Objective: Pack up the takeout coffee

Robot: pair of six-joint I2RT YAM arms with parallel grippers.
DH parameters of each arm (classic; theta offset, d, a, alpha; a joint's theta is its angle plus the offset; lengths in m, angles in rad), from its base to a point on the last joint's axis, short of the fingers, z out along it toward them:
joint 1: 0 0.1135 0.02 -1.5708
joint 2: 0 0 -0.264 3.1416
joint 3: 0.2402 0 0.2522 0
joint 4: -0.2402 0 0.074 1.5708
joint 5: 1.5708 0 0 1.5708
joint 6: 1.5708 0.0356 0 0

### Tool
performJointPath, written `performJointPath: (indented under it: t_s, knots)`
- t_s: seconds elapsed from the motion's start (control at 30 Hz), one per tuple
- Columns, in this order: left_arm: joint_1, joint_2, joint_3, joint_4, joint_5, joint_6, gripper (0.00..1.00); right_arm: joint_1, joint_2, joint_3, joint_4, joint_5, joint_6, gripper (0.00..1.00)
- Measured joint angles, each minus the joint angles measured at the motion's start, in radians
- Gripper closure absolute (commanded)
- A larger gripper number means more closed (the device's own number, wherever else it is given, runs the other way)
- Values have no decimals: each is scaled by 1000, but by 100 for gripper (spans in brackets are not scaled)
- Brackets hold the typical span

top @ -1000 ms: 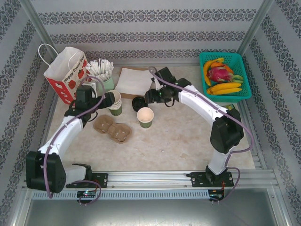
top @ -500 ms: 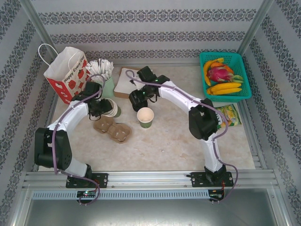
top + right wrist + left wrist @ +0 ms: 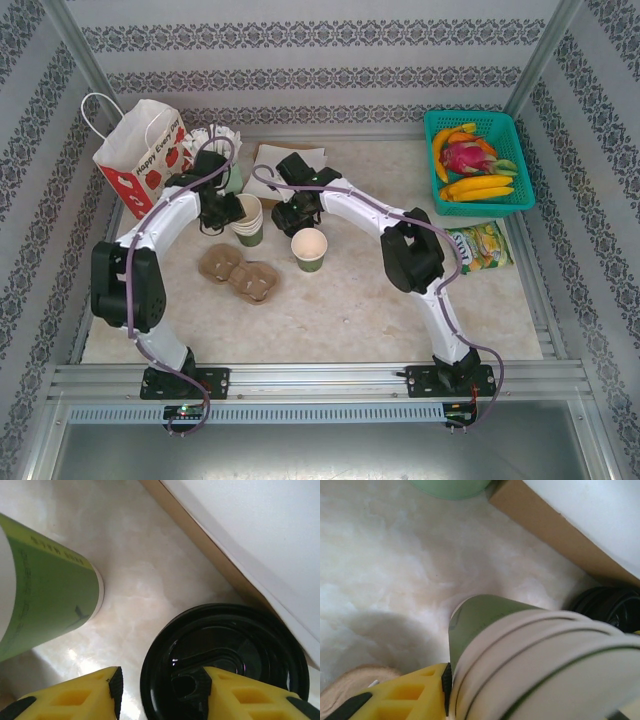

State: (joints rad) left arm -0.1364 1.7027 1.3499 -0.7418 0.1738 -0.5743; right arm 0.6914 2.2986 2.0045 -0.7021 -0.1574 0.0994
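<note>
left gripper [image 3: 232, 212] clasps the stack of cups [image 3: 520, 645]. right gripper [image 3: 162, 695], half open, straddles the rim of the black lid [image 3: 235, 640], at 11 o'clock from the open green cup [image 3: 310, 250].

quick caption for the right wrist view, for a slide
Right gripper open astride the rim of the black lid, a green cup close by.

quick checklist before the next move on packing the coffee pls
1. Black lid rim between the right gripper fingers: ok.
2. Right gripper closed on the lid: not ok, one finger stands clear of the rim.
3. Open green cup upright: ok.
4. Left gripper at the stacked cups: ok; its grip: cannot tell.
5. Paper bag upright: ok.
6. Cup carrier wells empty: ok.
</note>
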Motion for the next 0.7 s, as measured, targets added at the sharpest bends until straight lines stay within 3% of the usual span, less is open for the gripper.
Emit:
performJointPath:
  t_s: [0.23, 0.53, 0.7]
  knots:
    - [-8, 73, 90, -19, 0, -6, 67, 0, 56, 36, -6, 12, 1, 59]
    - [-20, 129, 173, -46, -2, -10, 66, 0, 77, 64, -15, 23, 5, 85]
    - [-26, 131, 187, -66, -2, -10, 61, -2, 70, 54, 0, 29, 7, 90]
